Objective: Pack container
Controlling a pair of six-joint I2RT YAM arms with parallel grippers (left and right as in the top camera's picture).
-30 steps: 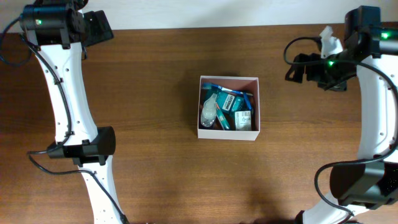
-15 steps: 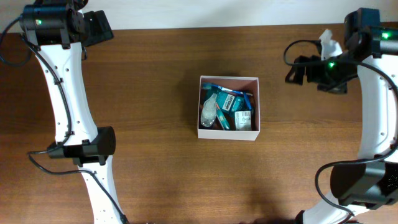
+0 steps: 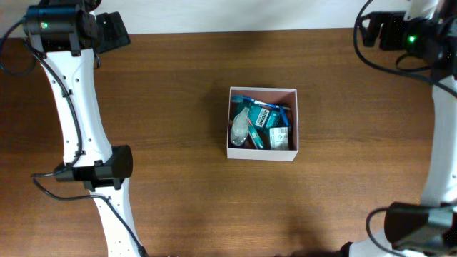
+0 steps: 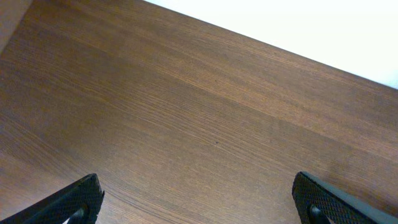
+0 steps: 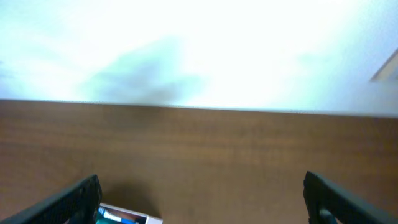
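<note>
The container [image 3: 261,154], a square white-walled box with a pinkish inside, stands at the table's middle in the overhead view. It holds several toiletries: blue and teal packets [image 3: 262,116], a clear tube [image 3: 240,128] and a small green-white packet [image 3: 280,137]. My left gripper [image 3: 111,32] is at the far left back corner. In the left wrist view it [image 4: 199,208] is open and empty over bare wood. My right gripper [image 3: 373,28] is at the far right back corner, open and empty [image 5: 202,205]. A corner of the container [image 5: 127,218] shows beside its left finger.
The brown wooden table [image 3: 171,107] ends at a white wall along the back [image 5: 199,50]. Both white arms run down the table's left [image 3: 75,121] and right [image 3: 443,150] sides.
My right arm has moved from beside the container's far right back toward the table's back right corner. The left arm and the container have not moved.
</note>
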